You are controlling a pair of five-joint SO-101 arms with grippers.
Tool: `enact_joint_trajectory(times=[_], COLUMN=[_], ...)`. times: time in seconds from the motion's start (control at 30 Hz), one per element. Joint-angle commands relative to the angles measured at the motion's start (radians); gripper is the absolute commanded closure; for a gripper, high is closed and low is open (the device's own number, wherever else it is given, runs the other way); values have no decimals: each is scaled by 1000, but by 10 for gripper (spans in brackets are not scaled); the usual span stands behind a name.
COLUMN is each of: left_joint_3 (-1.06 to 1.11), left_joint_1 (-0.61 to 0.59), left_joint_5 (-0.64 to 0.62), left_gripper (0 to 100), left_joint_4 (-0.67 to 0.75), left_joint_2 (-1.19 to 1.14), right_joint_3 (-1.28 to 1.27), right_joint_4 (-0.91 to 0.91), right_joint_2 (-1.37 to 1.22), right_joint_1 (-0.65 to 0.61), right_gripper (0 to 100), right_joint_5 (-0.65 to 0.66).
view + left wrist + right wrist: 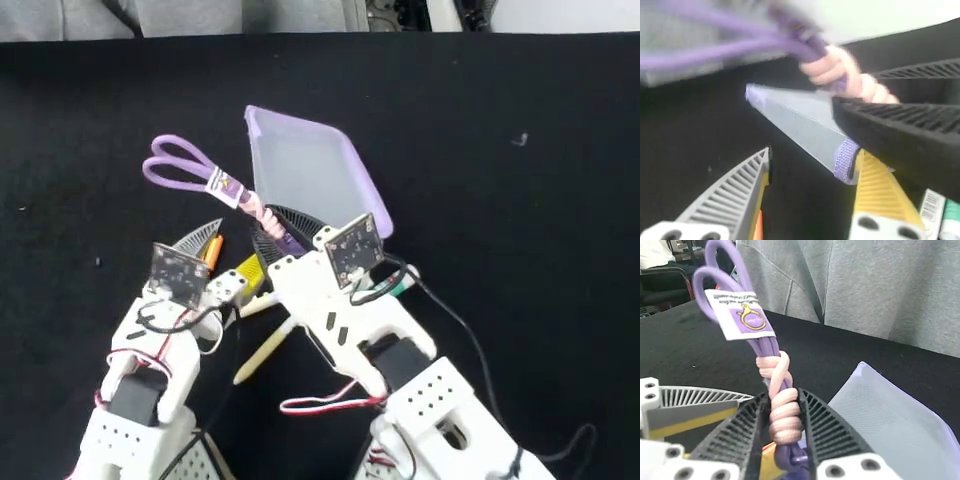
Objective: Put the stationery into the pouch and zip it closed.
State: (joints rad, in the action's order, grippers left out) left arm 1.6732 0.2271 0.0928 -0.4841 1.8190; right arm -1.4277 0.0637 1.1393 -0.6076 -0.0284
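The purple cord loop, its lower part wound in pink cord, sticks up and away from my right gripper, whose black fingers are shut on the wrapped part. The translucent purple pouch lies flat just beyond. My left gripper stands open beside the right one, its grey finger apart from its yellow finger, which touches the pouch's near corner. The cord loop carries a white and purple tag.
A wooden pencil lies on the black table between the two arms. A green pen peeks out under the right arm. Behind the table's far edge hangs grey cloth.
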Motion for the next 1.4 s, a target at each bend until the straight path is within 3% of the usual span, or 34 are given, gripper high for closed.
enact_joint_trajectory(times=[0.0,0.23,0.43,0.9,1.1,1.37], left_joint_3=[21,25,18,21,25,21], left_joint_1=[36,39,39,15,-58,-130], left_joint_5=[81,86,92,135,199,198], left_gripper=[730,755,978,971,971,971], left_joint_4=[49,49,49,51,49,49], left_joint_2=[5,5,5,5,5,5], right_joint_3=[45,50,50,51,70,223], right_joint_4=[-25,14,14,15,18,284], right_joint_2=[2,2,2,4,4,4], right_joint_1=[20,20,18,28,124,275], right_gripper=[987,987,987,987,987,987], right_joint_5=[5,5,5,5,5,5])
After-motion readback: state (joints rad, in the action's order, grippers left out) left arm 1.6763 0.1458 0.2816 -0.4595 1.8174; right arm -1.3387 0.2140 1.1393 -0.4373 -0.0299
